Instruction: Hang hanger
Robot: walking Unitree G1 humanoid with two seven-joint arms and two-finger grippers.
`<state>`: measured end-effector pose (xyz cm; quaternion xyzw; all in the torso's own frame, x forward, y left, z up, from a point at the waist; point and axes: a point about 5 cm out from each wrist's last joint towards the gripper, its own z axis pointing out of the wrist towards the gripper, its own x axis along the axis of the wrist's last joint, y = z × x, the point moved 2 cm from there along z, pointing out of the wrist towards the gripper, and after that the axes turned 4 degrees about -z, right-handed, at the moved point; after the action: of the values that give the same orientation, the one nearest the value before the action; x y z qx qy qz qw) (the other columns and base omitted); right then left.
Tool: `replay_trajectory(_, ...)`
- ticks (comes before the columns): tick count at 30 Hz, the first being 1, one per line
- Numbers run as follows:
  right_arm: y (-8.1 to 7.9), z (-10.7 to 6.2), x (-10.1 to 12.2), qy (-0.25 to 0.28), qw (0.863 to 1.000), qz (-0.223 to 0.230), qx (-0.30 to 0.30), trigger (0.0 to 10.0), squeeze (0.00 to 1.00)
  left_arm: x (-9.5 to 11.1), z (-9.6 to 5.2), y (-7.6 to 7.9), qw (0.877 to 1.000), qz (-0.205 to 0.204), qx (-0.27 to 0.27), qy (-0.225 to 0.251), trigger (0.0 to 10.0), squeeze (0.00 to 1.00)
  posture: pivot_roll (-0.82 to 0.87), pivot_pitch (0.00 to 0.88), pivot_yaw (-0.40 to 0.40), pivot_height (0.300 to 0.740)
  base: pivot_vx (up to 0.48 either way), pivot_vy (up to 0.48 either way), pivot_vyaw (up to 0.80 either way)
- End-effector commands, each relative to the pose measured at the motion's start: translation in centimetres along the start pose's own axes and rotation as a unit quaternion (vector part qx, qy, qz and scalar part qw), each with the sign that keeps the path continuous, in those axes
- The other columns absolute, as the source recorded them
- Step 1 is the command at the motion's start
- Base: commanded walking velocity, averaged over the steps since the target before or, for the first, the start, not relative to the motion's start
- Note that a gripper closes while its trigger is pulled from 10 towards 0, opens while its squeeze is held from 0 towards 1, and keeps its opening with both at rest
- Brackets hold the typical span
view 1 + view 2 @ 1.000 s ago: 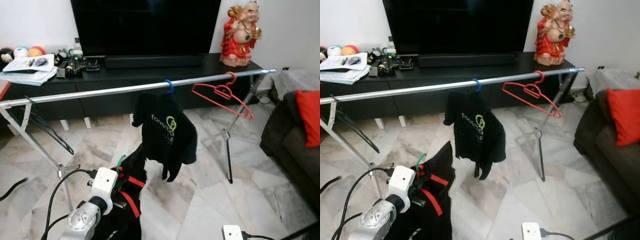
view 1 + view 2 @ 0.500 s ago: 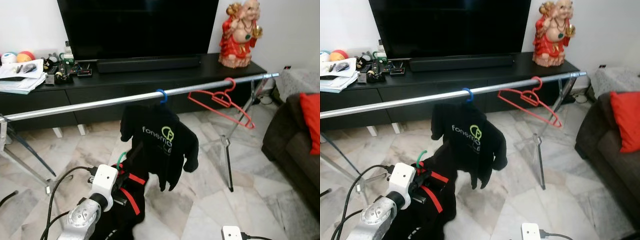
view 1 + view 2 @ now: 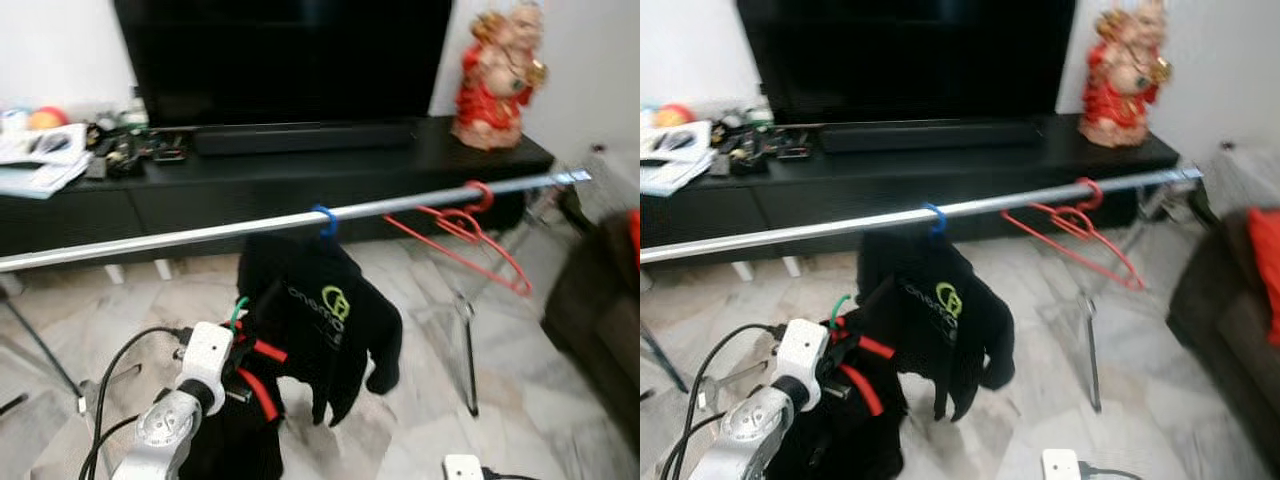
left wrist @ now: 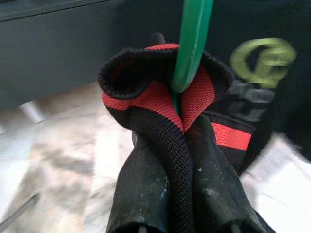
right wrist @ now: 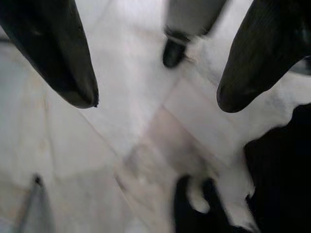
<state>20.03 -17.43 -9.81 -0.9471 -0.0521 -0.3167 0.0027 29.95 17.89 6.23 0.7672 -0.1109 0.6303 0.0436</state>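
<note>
Spanning the room before the black TV console [image 3: 300, 180], a silver rail [image 3: 200, 232] carries a black shirt on a blue hanger [image 3: 324, 220] and an empty red hanger [image 3: 460, 232]. Below it, the left gripper [image 4: 177, 145] pinches a black-and-red garment [image 4: 160, 97] on a green hanger [image 4: 192, 43]. The right gripper [image 5: 155, 99] is spread above the marble floor [image 5: 141, 126].

Green hanger [image 4: 192, 43], black garment with red trim [image 4: 160, 99], red hanger [image 3: 462, 232]

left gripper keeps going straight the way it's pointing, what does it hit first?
Probably the black shirt with the green logo hanging from the rail; it sits right ahead of the left gripper, which is clamped on the red-trimmed collar around the green hanger. Depth is unclear.
</note>
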Motion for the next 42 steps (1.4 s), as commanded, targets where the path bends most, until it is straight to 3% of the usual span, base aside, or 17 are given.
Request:
replay_trajectory(1,-0.6,0.0,-0.2,-0.003,1.0,0.006,0.008,10.0,0.0,0.3,0.0,-0.9,1.0,0.008,0.02,0.003,10.0,0.0,0.07,0.055,-0.034,0.74,0.368,0.0,0.0)
replay_trajectory(4,-0.7,0.0,-0.3,-0.007,1.0,0.005,0.011,10.0,0.0,0.2,0.1,-1.5,0.999,0.003,0.036,0.003,10.0,0.0,0.07,0.053,-0.034,0.74,0.341,0.0,0.0)
replay_trajectory(9,-0.7,0.0,-0.3,-0.006,1.0,0.006,0.012,10.0,0.0,0.6,0.3,-1.4,1.0,-0.001,0.017,0.007,10.0,0.0,0.08,0.051,-0.033,0.74,0.061,0.0,0.0)
replay_trajectory(15,-0.8,0.1,-0.2,-0.005,1.0,0.008,0.012,10.0,0.0,0.9,0.5,-0.5,0.999,0.013,-0.049,0.001,10.0,0.0,0.08,0.06,-0.034,0.74,0.0,0.0,0.0)
replay_trajectory(20,-0.9,0.0,-0.4,-0.007,1.0,0.008,0.012,10.0,0.0,1.6,1.0,0.4,0.992,0.057,-0.114,-0.009,10.0,0.0,0.08,0.067,-0.03,0.74,0.0,0.0,0.0)
replay_trajectory(30,-1.2,0.0,-0.5,-0.009,1.0,0.009,0.011,10.0,0.0,3.5,3.0,-0.7,0.992,0.082,-0.091,0.007,10.0,0.0,0.08,0.069,-0.017,0.74,0.0,0.0,0.0)
replay_trajectory(42,-1.3,0.1,-0.3,-0.007,1.0,0.015,0.002,10.0,0.0,6.9,5.8,-1.6,0.995,0.078,-0.048,0.037,10.0,0.0,0.07,0.078,-0.001,0.74,0.0,0.0,0.0)
